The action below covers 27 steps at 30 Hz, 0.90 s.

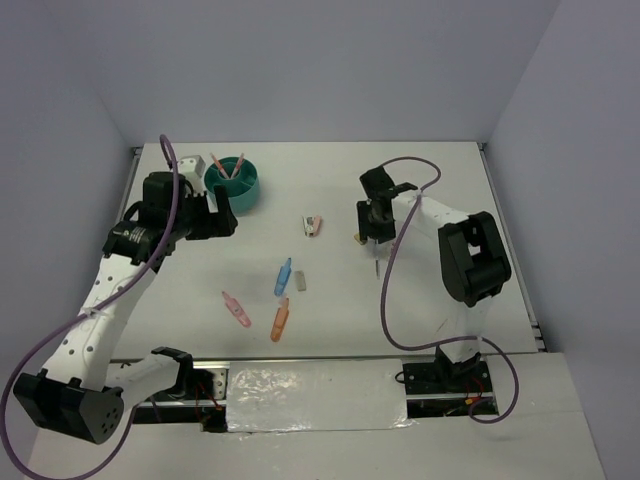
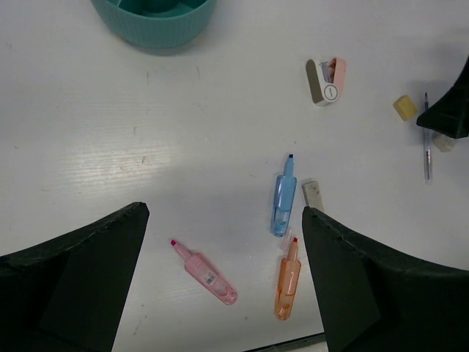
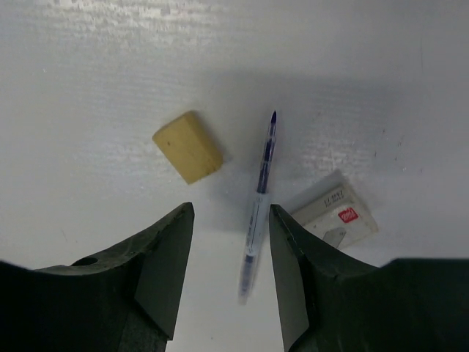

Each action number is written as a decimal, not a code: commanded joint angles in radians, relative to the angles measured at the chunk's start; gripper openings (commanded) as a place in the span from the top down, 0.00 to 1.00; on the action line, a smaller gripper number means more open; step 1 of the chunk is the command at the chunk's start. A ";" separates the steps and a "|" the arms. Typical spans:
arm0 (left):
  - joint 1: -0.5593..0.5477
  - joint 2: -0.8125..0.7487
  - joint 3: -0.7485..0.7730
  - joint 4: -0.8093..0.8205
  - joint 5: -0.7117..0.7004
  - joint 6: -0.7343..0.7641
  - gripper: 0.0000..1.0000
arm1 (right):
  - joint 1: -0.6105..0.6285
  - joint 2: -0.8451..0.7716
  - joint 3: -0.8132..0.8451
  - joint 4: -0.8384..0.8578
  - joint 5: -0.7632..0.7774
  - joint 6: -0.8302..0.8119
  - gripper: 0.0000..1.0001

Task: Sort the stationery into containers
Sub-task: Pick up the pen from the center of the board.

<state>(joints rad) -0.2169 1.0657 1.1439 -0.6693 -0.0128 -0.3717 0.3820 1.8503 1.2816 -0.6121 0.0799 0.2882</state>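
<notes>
- The right gripper (image 3: pixel 229 220) is hanging over the table (image 3: pixel 88 66) with its jaws spread, gripping nothing.
- The dark pen (image 3: pixel 260 198) is lying flat, its near half running into the gap between those jaws and its tip pointing away.
- A tan eraser (image 3: pixel 187 146) is sitting just left of the pen, and a white eraser (image 3: pixel 338 213) just right.
- The left gripper (image 2: pixel 223 220) is holding its jaws wide apart. The blue marker (image 2: pixel 283 198), orange marker (image 2: pixel 288 282) and pink marker (image 2: pixel 207 275) are lying below the gap.
- The teal organiser (image 2: pixel 157 26) is standing well beyond them.

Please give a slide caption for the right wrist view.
Open right gripper over a dark pen, tan eraser beside it.
</notes>
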 commanded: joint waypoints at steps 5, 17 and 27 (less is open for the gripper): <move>0.001 0.014 0.109 -0.027 0.031 0.062 0.01 | -0.015 0.075 0.055 0.041 0.014 -0.012 0.48; 0.001 0.016 0.091 0.004 0.066 0.056 0.01 | -0.019 0.011 -0.088 0.061 0.029 0.034 0.55; 0.001 0.033 0.099 0.019 0.088 0.050 0.01 | -0.017 -0.060 -0.203 0.098 0.000 0.042 0.64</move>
<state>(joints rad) -0.2169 1.1034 1.2217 -0.6876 0.0486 -0.3363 0.3683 1.8137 1.1267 -0.5014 0.0956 0.3111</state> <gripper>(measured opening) 0.994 0.368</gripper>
